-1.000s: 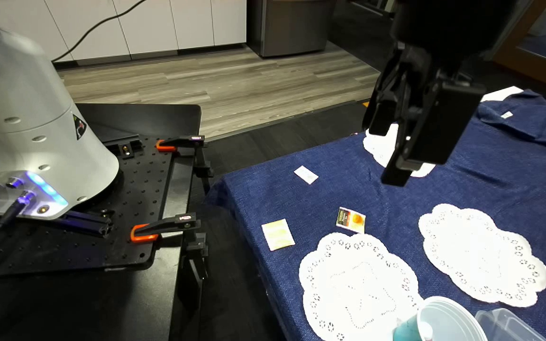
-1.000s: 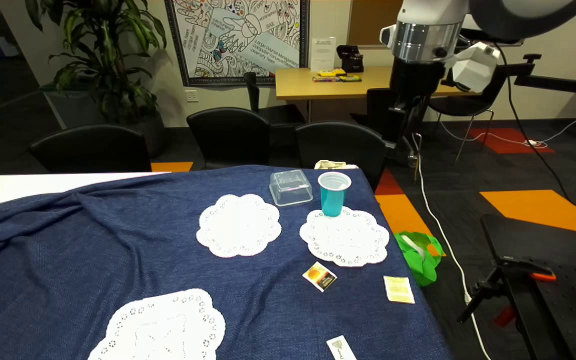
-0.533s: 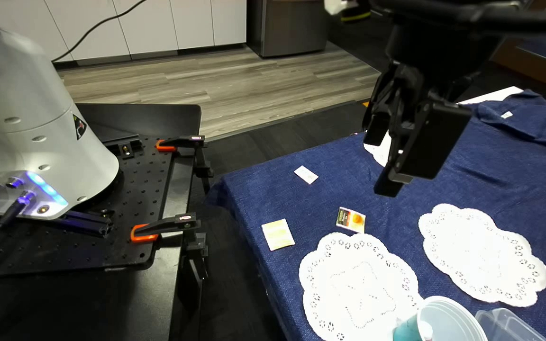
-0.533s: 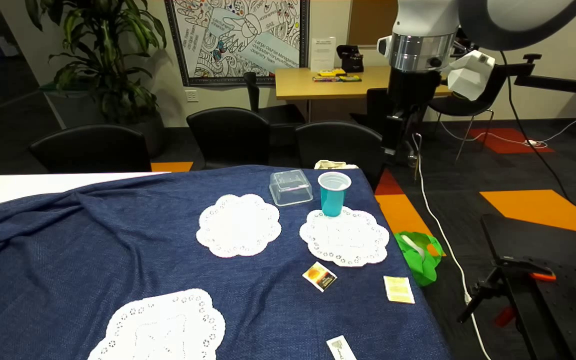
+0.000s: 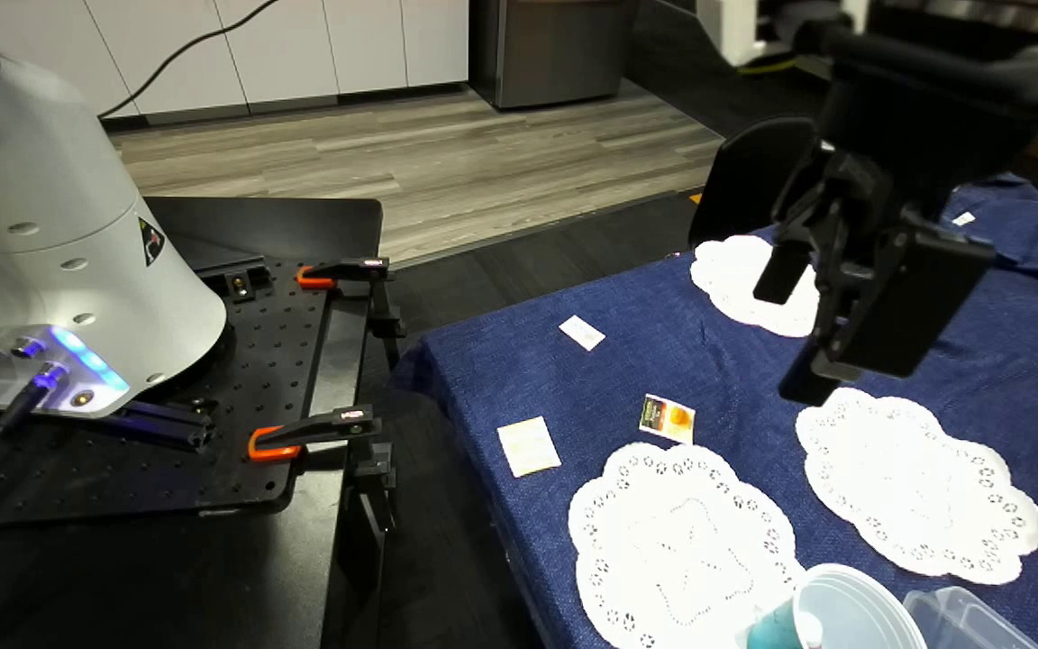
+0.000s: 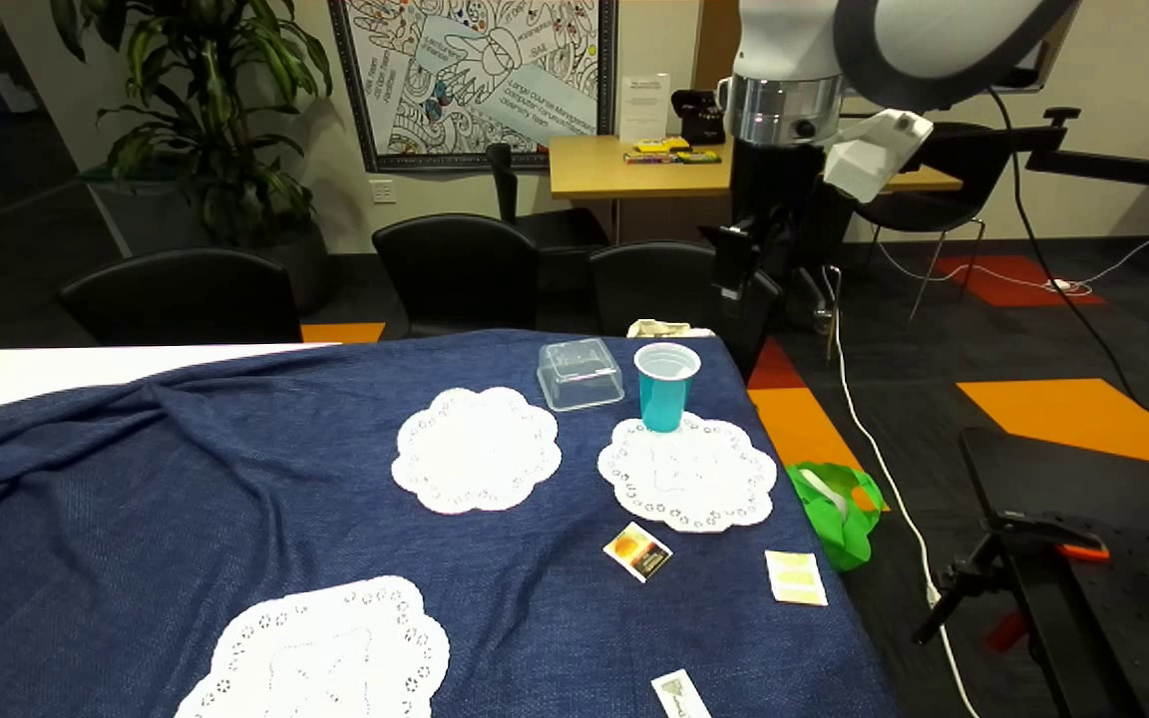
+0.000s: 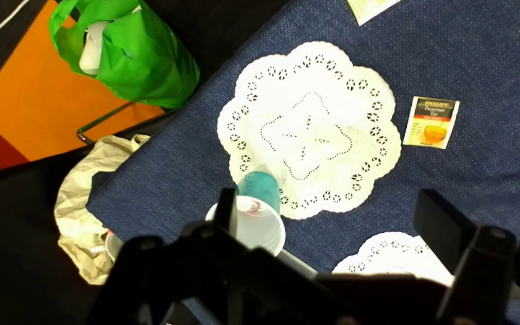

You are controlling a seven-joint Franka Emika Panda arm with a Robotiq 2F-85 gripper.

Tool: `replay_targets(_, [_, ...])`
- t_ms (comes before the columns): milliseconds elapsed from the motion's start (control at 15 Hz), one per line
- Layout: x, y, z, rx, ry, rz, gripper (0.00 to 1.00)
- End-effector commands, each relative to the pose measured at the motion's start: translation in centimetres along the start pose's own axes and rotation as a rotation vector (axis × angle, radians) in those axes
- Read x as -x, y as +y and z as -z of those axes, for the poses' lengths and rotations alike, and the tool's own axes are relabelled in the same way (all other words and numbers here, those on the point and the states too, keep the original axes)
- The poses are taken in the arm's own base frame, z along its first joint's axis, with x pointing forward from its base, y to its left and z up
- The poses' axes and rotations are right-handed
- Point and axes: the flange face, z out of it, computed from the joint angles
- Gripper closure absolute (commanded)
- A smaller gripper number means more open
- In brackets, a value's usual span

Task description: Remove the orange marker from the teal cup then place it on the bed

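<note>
Over the navy-clothed bed (image 5: pixel 735 388), in an exterior view, saw the Robotiq gripper (image 5: pixel 794 341) hung well aloft, with fingers spread and nothing between. Found the teal cup (image 5: pixel 857 608) at the bottom edge, below the gripper and on the near side. Took a pale end inside for the orange marker (image 5: pixel 810 629), too short to show a direction.

Next, in an exterior view, found the teal cup (image 6: pixel 664 401) upright on the edge of a scalloped paper doily (image 6: pixel 686 489), below the gripper and toward picture left. Got no sight of the marker or of the finger gap.

Through the wrist view, found the fingers wide apart, with the cup's rim partly behind the finger on the picture's left (image 7: pixel 226 208). Saw the orange marker (image 7: pixel 251 206) as a pale, reddish-tinged end inside the cup, off the middle of the gap, toward that finger. Judged the long axis to run steeply down into the cup, with lean uncertain. Reckoned on a shift toward that side before any descent.
</note>
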Motion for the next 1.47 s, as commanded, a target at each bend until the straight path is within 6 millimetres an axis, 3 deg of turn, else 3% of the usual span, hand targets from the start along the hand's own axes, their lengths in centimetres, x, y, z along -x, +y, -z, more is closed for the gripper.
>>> replay_targets(0, [-4.4,0.4,-1.9,0.028,-0.03,-0.044,0.0])
replay_targets(600, [-10.2,1.4,-7.6,0.048,-0.107,-0.062,0.0])
replay_targets(933, [-11.4,1.8,-10.1,0.024,-0.129,-0.089,0.0])
replay_targets(1400, [-11.9,4.4,-13.5,-0.042,-0.178,-0.121,0.0])
